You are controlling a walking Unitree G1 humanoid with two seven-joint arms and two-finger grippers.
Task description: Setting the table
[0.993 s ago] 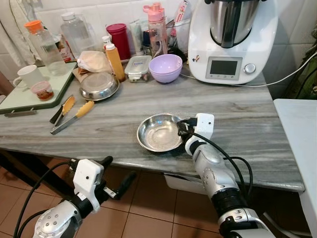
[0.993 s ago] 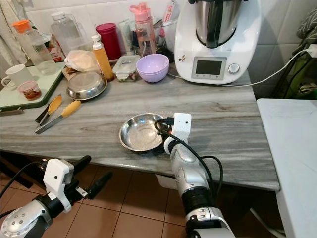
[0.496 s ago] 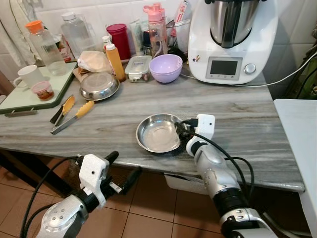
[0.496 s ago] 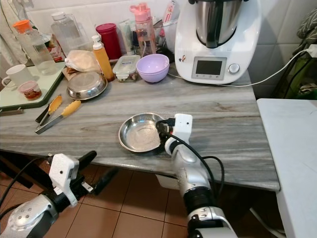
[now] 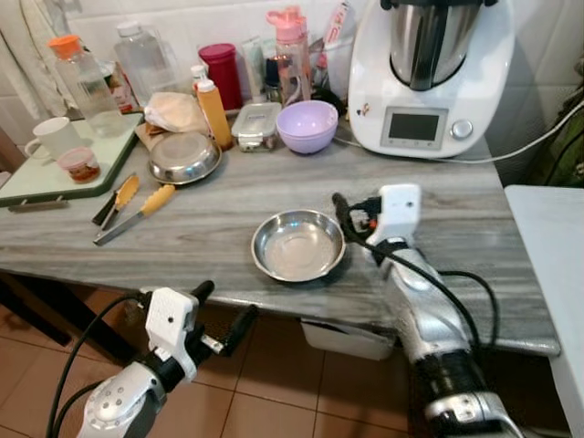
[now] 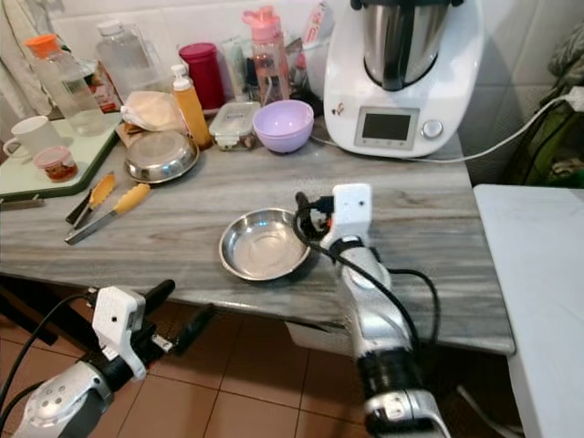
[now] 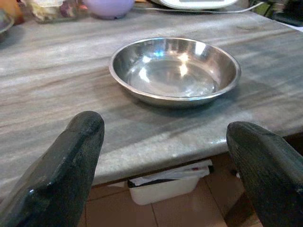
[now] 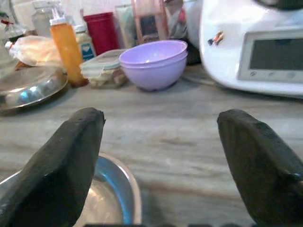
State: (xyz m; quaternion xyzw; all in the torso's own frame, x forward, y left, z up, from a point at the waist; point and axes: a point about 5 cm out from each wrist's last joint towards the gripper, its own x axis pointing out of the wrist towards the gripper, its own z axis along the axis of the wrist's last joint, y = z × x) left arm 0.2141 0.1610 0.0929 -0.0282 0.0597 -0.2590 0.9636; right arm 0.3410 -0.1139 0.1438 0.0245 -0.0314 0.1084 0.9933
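Right gripper (image 5: 345, 212) raised at mid-frame on a bent silver arm, its fingers spread wide. Left gripper (image 5: 224, 315) held low, fingers also spread apart.

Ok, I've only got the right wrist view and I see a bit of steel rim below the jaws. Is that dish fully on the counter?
Observer: Yes. The steel dish lies flat and empty near the front edge of the counter; the right gripper is by its right rim, jaws open.
Operator: Where's the other arm?
Observer: The left gripper is in front of the counter's edge, jaws open, facing the dish.
Operator: Any cutlery around?
Observer: Two yellow-handled utensils lie left of the dish, beside the green tray.
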